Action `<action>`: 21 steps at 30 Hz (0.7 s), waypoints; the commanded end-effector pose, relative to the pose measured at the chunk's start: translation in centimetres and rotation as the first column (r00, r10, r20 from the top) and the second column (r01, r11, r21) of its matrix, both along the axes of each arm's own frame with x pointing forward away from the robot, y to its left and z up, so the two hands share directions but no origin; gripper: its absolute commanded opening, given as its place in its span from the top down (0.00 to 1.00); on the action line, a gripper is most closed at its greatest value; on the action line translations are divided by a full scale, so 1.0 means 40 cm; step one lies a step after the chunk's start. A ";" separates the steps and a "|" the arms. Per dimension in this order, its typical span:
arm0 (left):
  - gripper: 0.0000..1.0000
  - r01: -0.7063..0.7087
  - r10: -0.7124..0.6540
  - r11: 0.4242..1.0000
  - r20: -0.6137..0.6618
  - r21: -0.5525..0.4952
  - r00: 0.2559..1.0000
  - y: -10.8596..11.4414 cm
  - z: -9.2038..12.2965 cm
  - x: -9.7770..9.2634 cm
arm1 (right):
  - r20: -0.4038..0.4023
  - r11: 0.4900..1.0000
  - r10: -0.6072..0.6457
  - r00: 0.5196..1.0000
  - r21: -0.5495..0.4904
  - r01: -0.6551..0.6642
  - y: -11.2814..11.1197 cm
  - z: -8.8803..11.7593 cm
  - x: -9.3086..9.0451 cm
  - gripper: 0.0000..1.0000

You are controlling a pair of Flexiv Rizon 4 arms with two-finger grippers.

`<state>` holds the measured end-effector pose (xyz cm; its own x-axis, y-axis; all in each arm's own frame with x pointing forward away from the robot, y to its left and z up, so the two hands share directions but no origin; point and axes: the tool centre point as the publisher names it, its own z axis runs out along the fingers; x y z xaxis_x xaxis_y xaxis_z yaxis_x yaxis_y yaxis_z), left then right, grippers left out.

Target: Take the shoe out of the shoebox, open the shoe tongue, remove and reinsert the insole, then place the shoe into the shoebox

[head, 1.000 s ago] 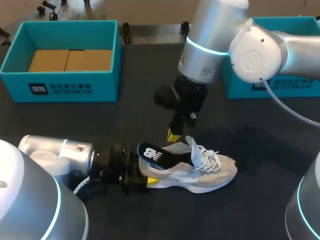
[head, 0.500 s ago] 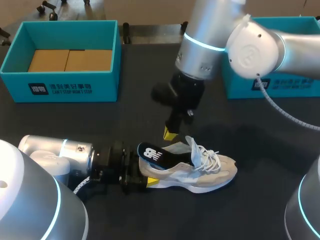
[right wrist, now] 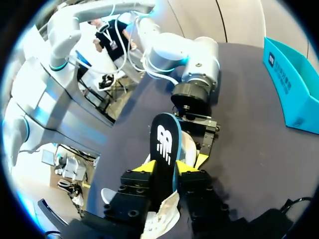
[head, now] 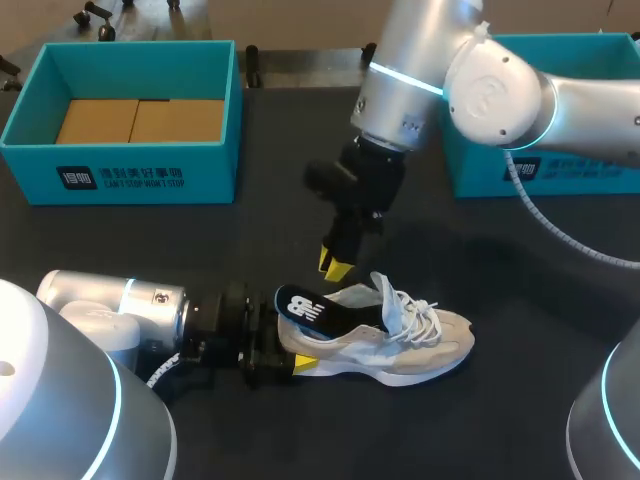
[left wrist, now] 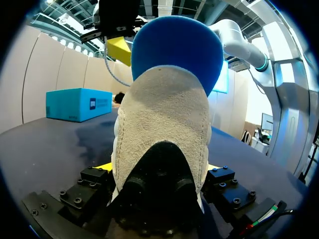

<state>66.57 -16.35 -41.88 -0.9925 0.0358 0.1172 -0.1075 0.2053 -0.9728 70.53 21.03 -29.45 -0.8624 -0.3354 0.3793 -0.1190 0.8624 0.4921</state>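
right gripper [head: 336,264] has shifted leftward, fingers apart and empty, above the shoe [head: 400,340]; left gripper [head: 288,340] clamps its heel on the table [head: 150,240], insole [head: 303,308] poking out

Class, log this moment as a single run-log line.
left end effector: shut on beige suede sneaker heel | right end effector: open, above black insole | insole: sticking up from sneaker heel

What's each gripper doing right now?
Left gripper: shut on the shoe, at its heel.
Right gripper: open, holding nothing, just above the insole.
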 end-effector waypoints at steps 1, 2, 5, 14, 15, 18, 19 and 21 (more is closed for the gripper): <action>1.00 0.000 0.000 1.000 0.000 0.001 1.000 -0.001 -0.001 0.000 | -0.031 1.000 0.017 0.999 -0.002 -0.018 0.013 -0.017 0.009 0.67; 1.00 0.000 0.000 1.000 0.000 0.001 1.000 -0.001 -0.001 0.000 | -0.038 1.000 0.019 0.999 0.000 -0.019 0.014 -0.021 0.010 0.66; 1.00 0.000 0.000 1.000 0.000 0.001 1.000 -0.001 -0.001 0.000 | -0.066 0.999 0.042 0.997 0.008 -0.042 0.018 -0.036 0.015 0.65; 1.00 0.000 0.000 1.000 0.000 0.001 1.000 -0.001 -0.001 0.000 | -0.130 0.995 0.097 0.987 0.046 -0.091 0.020 -0.071 0.032 0.58; 1.00 0.000 0.000 1.000 0.000 0.001 1.000 -0.001 -0.001 0.000 | -0.134 0.994 0.103 0.986 0.052 -0.097 0.020 -0.073 0.032 0.58; 1.00 0.000 0.000 1.000 0.000 0.001 1.000 -0.001 -0.001 0.000 | -0.156 0.992 0.118 0.981 0.061 -0.110 0.020 -0.079 0.033 0.57; 1.00 0.000 0.000 1.000 0.000 0.001 1.000 -0.001 -0.001 0.000 | -0.165 0.992 0.122 0.979 0.059 -0.114 0.020 -0.081 0.033 0.57; 1.00 0.000 0.000 1.000 0.000 0.001 1.000 -0.001 -0.001 0.000 | -0.174 0.989 0.139 0.975 0.072 -0.129 0.023 -0.085 0.034 0.55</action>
